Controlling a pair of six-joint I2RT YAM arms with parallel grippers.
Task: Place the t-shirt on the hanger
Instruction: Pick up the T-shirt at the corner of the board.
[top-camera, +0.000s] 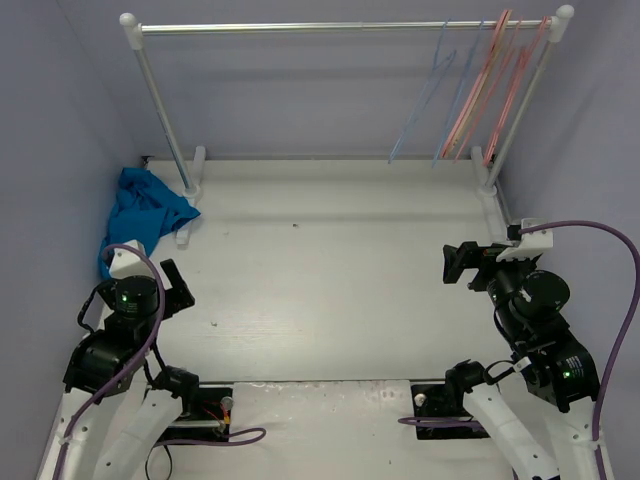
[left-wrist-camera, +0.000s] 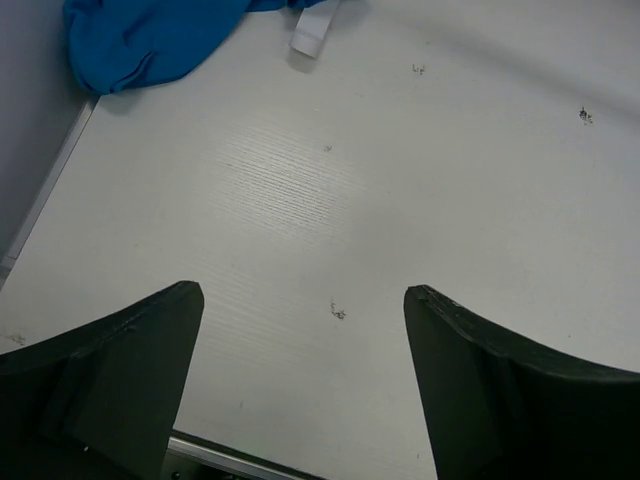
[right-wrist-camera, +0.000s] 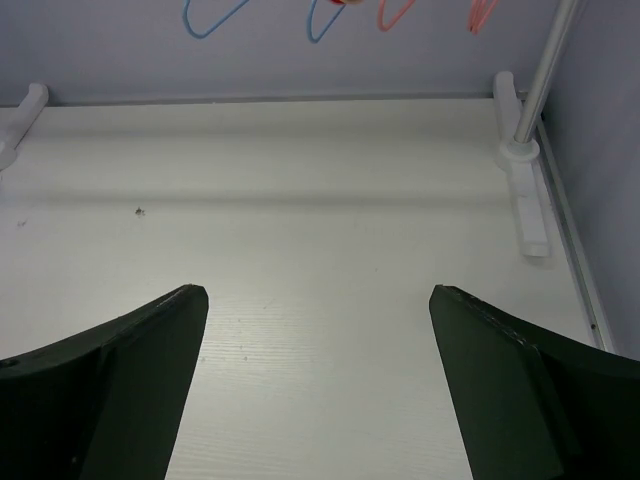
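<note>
White table (top-camera: 330, 280), clothes rail (top-camera: 330, 27) at the back, pink hangers (top-camera: 480, 76) near its right end

Left hand (left-wrist-camera: 305, 295) spread wide, right hand (right-wrist-camera: 318, 292) spread wide, both empty

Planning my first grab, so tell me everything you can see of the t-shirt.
The t-shirt is plain bright blue soft fabric, crumpled in a heap, not spread flat; no sleeves or collar can be made out. It lies on the table at its far left, against the left wall, by the rack's left foot, seemingly overlapping it. Nothing holds it.
</note>
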